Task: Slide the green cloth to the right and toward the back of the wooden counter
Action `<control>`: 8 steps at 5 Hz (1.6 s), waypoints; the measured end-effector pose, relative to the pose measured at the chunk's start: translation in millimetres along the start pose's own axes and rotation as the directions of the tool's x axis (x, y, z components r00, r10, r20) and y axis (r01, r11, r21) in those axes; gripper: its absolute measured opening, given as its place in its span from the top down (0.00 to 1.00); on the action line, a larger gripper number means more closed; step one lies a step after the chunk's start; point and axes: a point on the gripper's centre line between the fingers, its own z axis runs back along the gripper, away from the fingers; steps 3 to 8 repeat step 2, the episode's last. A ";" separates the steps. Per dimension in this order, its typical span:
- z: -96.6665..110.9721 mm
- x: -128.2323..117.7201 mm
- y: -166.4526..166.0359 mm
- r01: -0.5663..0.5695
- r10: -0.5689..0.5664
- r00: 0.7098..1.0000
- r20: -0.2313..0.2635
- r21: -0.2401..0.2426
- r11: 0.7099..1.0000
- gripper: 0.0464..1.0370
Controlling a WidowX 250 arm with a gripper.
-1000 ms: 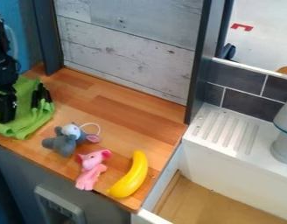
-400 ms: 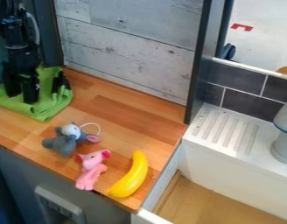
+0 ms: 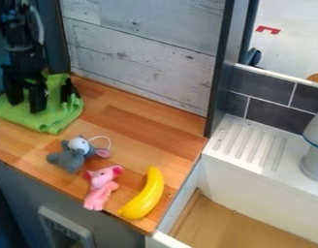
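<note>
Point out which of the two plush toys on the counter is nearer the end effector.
The grey plush toy; the pink one lies farther off, beside the yellow banana.

One banana (image 3: 144, 194), two plush toys (image 3: 71, 155), one green cloth (image 3: 53, 122)

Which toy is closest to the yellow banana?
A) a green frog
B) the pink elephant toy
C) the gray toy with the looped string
B: the pink toy lies right beside the banana, while the gray toy lies farther off, past the pink one.
</note>
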 end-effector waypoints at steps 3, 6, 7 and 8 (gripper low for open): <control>68.6 1.5 -1.1 -0.038 0.023 0.985 0.169 0.086 0.996 0.04; 68.6 1.5 -1.1 -0.038 0.023 0.985 0.169 0.086 0.996 0.04; 68.6 1.5 -1.1 -0.038 0.023 0.985 0.169 0.086 0.996 0.04; 68.6 1.5 -1.1 -0.038 0.023 0.985 0.169 0.086 0.996 0.04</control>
